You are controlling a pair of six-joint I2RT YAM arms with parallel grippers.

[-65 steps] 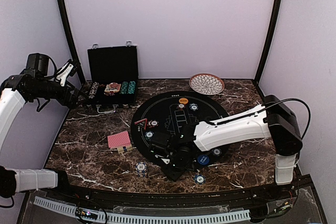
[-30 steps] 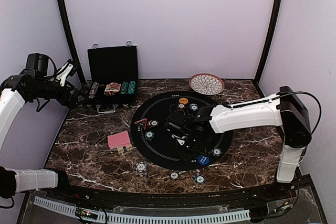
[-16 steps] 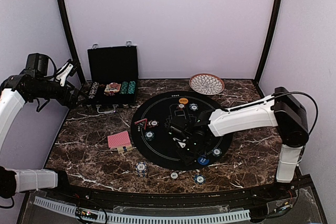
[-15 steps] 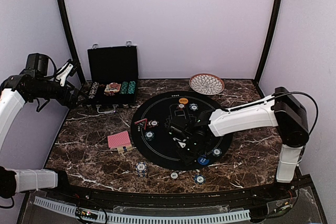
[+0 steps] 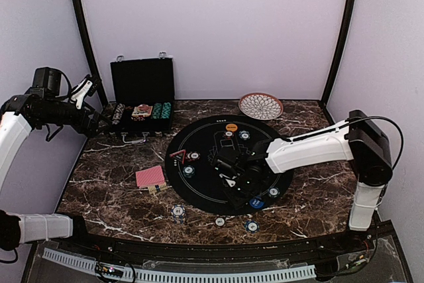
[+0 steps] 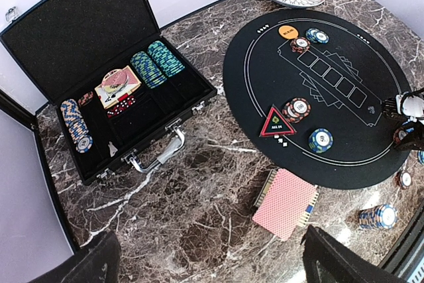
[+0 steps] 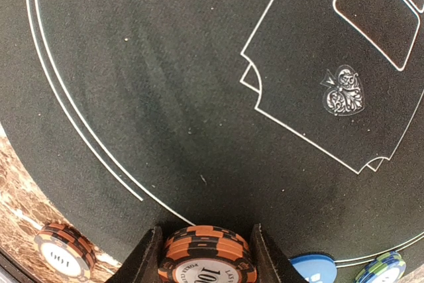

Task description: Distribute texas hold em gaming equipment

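My right gripper is shut on a small stack of orange-and-black striped poker chips, held between both fingers over the near part of the black felt mat. In the top view that gripper is low over the mat, beside the blue button. The red-backed deck lies on the marble left of the mat. The red triangle marker and the orange button lie on the mat. My left gripper is open and empty, raised high at the far left.
The open black case with chip rows stands at the back left. The patterned plate sits at the back. Loose chip stacks lie on the marble by the front edge, and others lie on the mat.
My right gripper moved from the mat's near edge back over the mat, then barely shifted. A chip now shows on the marble where it stood. The left arm has not moved.
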